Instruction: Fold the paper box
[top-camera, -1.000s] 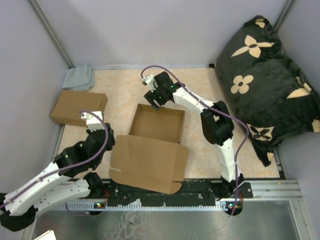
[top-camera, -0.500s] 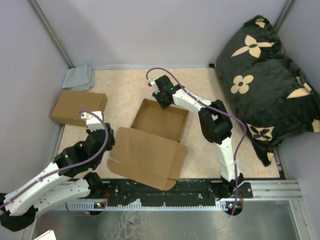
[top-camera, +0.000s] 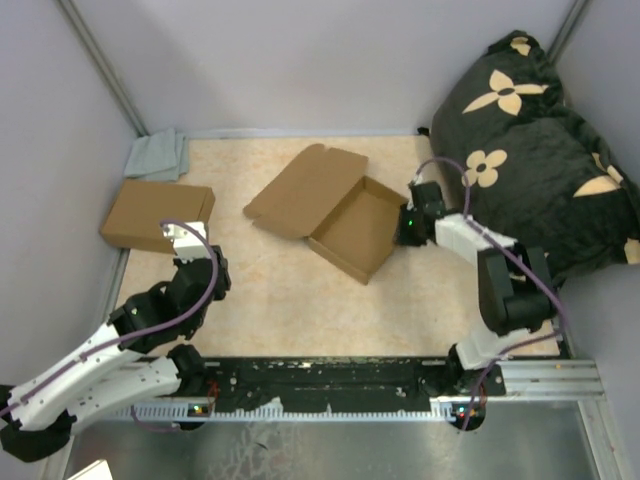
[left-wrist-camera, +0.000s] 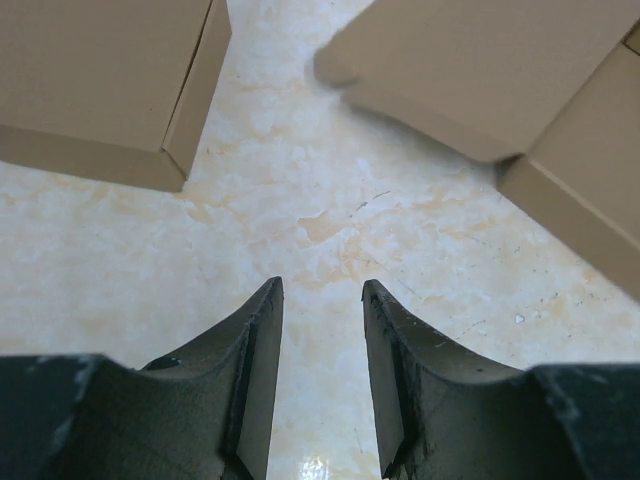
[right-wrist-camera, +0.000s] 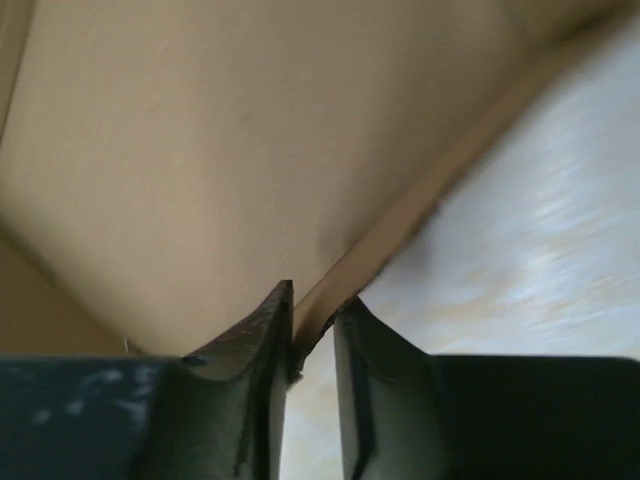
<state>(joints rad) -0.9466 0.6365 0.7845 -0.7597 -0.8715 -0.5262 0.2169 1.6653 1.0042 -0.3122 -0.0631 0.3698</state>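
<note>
The left gripper (left-wrist-camera: 320, 292) is hovering high over the table (left-wrist-camera: 300, 215), a glossy beige surface with marbled veining. Its two dark, tapered fingers are standing apart with nothing between them. Ahead of those fingers and to their left, a ready-made box (left-wrist-camera: 95, 75) of smooth brown cardboard is lying flat-topped, its nearest sharp corner left of the gap. Ahead and to their right, well apart from the tips, the paper box (top-camera: 345, 222) is resting on the table. It is forming a shallow rectangular tray of plain corrugated board with low upright walls. A broad flat lid panel with rounded corners is spreading open from the long side opposite the right gripper (right-wrist-camera: 312, 300). That gripper's fingers are pressing together on the thin upper edge of the tray's wall, with matte cardboard beyond its left finger and pale table beyond its right. Farther off, past the ready-made box, a crumpled grey cloth (top-camera: 158, 155) is sitting in the corner. Behind the right gripper, a plump black cushion (top-camera: 530, 150) with tan flower shapes is bulging.
</note>
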